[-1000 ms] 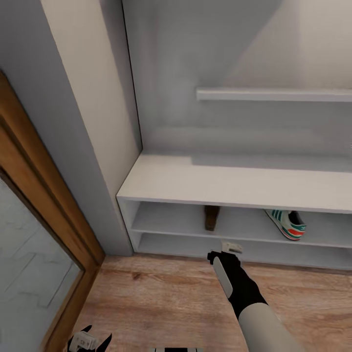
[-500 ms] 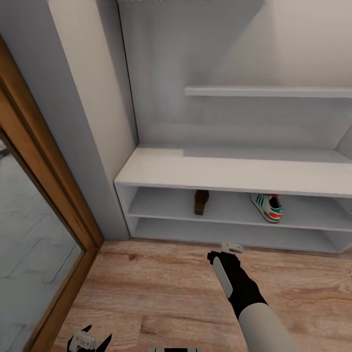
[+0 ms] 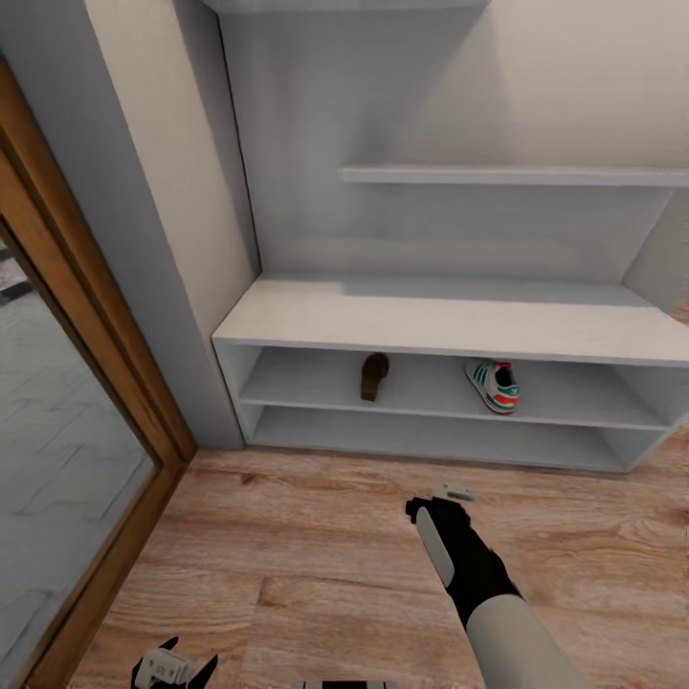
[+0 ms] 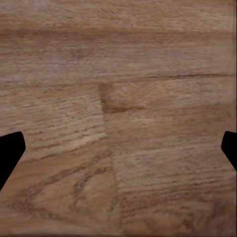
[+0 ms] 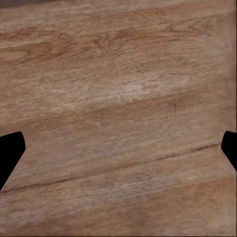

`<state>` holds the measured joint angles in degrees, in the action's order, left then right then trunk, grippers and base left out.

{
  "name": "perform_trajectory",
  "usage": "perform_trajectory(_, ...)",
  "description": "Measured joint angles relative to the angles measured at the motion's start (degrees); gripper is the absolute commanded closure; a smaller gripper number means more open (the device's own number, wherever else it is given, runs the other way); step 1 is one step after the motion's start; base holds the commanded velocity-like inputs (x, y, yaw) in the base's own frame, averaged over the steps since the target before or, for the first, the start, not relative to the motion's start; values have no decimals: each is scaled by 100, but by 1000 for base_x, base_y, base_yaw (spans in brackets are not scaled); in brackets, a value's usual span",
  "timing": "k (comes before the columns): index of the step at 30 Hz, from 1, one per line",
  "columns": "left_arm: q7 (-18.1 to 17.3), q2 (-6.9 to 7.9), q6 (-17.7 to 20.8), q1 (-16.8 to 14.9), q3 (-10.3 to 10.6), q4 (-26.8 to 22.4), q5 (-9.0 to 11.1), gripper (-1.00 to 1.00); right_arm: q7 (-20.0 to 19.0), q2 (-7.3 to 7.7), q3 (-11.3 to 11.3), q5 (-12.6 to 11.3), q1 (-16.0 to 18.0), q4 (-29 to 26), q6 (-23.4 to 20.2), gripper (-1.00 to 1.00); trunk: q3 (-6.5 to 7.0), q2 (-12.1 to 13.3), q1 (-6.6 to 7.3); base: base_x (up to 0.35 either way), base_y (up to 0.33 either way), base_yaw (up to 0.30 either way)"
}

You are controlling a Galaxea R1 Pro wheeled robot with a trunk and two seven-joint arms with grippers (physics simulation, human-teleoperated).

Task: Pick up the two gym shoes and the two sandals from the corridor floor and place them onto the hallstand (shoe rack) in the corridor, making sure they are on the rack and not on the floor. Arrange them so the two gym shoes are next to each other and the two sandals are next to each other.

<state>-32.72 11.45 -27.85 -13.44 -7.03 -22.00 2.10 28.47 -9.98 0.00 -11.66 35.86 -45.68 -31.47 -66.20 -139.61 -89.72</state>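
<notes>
We find one gym shoe (image 3: pixel 493 384) on the upper open shelf of the hallstand (image 3: pixel 440 330), under the bench top and right of centre. Its long axis runs front to back with a slight slant; we cannot tell with confidence which end is the toe. One dark-brown sandal (image 3: pixel 374 375) lies on the same shelf, left of the shoe and well apart from it, its length also running front to back.

The corridor floor (image 3: pixel 306 545) extends in front of the unit. A wooden door frame (image 3: pixel 86 316) stands at the left.

The right gripper (image 3: pixel 442 498) hangs over the planks in front of the hallstand, and its wrist view shows both fingers (image 5: pixel 10 153) spread wide, nothing between them. The left gripper (image 3: pixel 172 665) sits at the lower edge, likewise spread with fingertips (image 4: pixel 10 153) over bare wood.
</notes>
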Motion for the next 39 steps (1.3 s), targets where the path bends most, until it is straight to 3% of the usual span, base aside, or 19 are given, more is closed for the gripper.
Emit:
perform_trajectory(5,0,0,6,-1,-7,0,25,-100,-1,0,4,4,-2,388,95,-100,0,0,1,-52,-257,0)
perform_trajectory(8,2,0,3,-1,-24,0,47,-100,-31,0,7,-1,-2,831,382,-100,0,0,2,23,-244,0)
perform_trajectory(11,6,0,1,-2,-31,-2,51,-100,-239,209,7,6,-2,1170,606,-100,0,0,2,27,-125,0)
perform_trajectory(12,8,1,4,2,-41,-4,53,-100,-692,460,4,99,-2,1504,876,-100,0,0,1,12,-56,0)
perform_trajectory(13,10,0,5,1,-46,-3,53,-100,-934,584,6,165,-1,1666,1009,-100,0,0,1,12,-56,0)
perform_trajectory(14,10,0,4,1,-46,-2,52,-100,-942,587,7,163,-1,1672,1015,-100,0,0,2,10,-44,0)
perform_trajectory(17,19,0,7,2,-59,-3,53,-100,-1736,951,6,466,-1,2264,1517,-100,0,0,1,4,-20,0)
perform_trajectory(18,23,1,6,3,-67,-5,55,-100,-2282,1190,1,714,-3,2827,2102,-100,-1,0,1,2,-7,0)
perform_trajectory(22,39,0,3,2,-76,-1,60,-100,-2691,1426,4,923,-4,3692,3169,-100,-1,0,1,1,-3,0)
perform_trajectory(29,189,2,-15,0,-84,4,73,-100,-2804,1506,6,995,-23,4254,4151,-100,0,0,1,0,0,0)
perform_trajectory(36,589,1,-44,2,-82,77,84,-100,-2831,1527,5,1005,-265,4379,4666,-100,0,0,1,0,0,0)
perform_trajectory(39,797,-2,-61,2,-93,243,224,-100,-2831,1526,5,1001,-466,4396,4808,-100,0,0,1,0,0,0)
